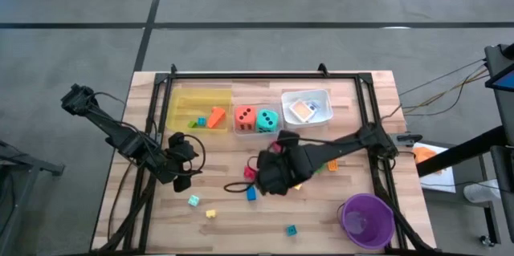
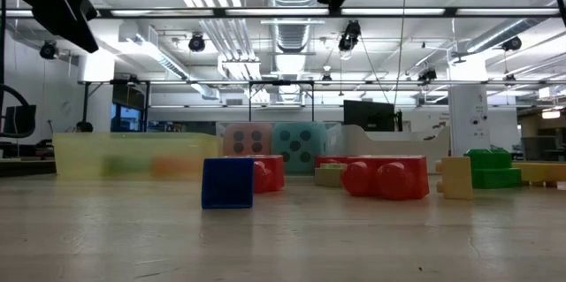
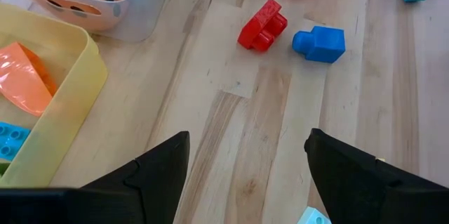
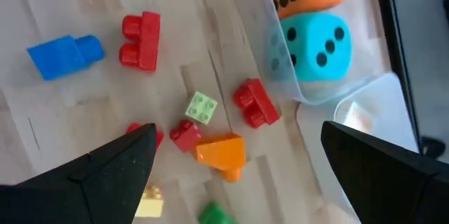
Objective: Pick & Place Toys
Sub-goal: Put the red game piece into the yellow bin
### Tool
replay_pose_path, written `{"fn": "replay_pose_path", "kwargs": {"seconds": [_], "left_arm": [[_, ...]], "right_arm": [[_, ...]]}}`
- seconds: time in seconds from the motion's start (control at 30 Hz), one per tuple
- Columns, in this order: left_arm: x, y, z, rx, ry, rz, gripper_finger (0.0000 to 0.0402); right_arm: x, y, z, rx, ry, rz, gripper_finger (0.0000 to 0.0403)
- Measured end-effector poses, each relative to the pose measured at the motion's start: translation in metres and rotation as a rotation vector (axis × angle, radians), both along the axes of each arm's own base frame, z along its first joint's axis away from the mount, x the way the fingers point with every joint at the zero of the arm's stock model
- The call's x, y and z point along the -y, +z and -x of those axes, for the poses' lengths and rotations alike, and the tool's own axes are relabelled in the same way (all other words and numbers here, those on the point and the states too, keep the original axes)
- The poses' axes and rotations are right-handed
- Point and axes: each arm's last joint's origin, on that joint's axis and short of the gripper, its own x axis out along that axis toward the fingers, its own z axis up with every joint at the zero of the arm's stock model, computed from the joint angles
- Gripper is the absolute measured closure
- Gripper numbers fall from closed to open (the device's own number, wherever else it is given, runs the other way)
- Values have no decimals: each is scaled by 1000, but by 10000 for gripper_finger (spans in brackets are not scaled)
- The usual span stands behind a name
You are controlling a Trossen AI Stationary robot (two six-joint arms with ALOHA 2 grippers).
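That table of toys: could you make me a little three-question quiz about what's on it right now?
1. True or false: the orange die and the teal die sit side by side in the clear tray.
2. Which colour is the round cup? A) yellow B) purple C) white
3. Fill in: both the left gripper and the right gripper are open and hold ____.

Key: 1 true; 2 B; 3 nothing.
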Motion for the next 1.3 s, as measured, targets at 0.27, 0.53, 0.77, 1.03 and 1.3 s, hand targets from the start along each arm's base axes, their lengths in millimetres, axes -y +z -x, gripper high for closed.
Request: {"fn": "replay_pose_path", "kwargs": {"seconds": [0.27, 0.53, 0.77, 1.03, 1.3], "left_arm": [[0, 0, 0, 0, 0, 0, 121], [0, 0, 0, 0, 0, 0, 121], [0, 0, 0, 0, 0, 0, 121], [0, 0, 0, 0, 0, 0, 121], [0, 0, 0, 0, 0, 0, 121]], "right_arm": [[-16, -26, 9, -117, -43, -103, 7], [-24, -59, 11, -150, -89, -165, 7], [-22, -89, 16, -97, -134, -283, 25], [-10, -104, 36, 111, -173, -410, 114], [0, -121, 48, 109, -181, -419, 174]]}}
